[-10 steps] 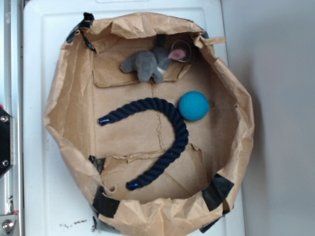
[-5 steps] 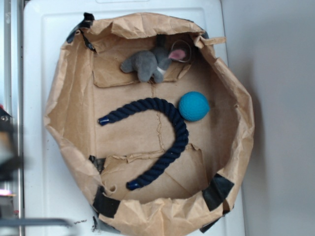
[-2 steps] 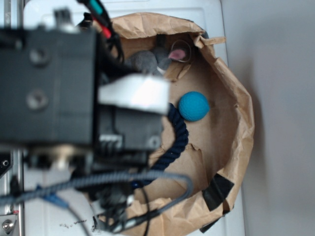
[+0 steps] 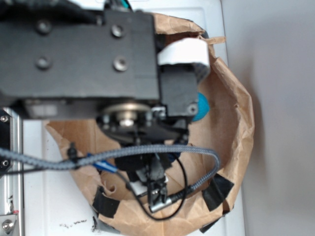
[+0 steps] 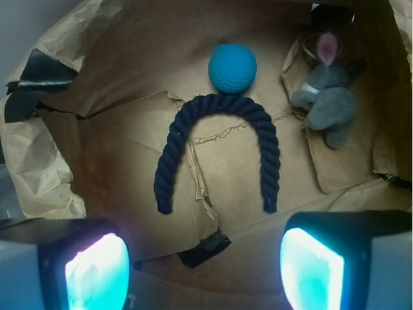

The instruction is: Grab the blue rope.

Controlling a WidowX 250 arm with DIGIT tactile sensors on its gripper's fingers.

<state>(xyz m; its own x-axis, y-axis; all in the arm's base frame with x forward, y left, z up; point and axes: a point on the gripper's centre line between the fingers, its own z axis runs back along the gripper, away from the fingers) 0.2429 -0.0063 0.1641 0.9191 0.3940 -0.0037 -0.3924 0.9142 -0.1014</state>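
Rope [image 5: 219,139]: thick twisted cord, dark navy, lying bent in an inverted U in wrist view, w/ both ends pointing toward the camera. Tips glossy, brighter blue. Lying flat on the brown paper floor, roughly mid-bin, not being touched by anything. In exterior view it's sitting almost wholly hidden under the arm.

Bin [image 5: 39,161]: crumpled brown paper walls, patched w/ black tape [image 5: 39,74] at left and another strip near the front edge. Holding 3 items:
- rope, as above;
- ball [image 5: 232,67], teal, round, textured, sitting just beyond the top of the rope's arch, touching or nearly so; a sliver is showing in exterior view [image 4: 203,107];
- plush [image 5: 329,100], grey w/ a pink ear, lying at far right, apart from the rope.

Gripper [image 5: 206,268]: fingers [image 5: 97,271] spread wide at bottom corners of wrist view, glowing cyan, gripping nothing, hovering above the rope ends.

Arm [image 4: 78,59]: black, blurred, covering most of the bin in exterior view; cables [image 4: 147,152] trailing across it.
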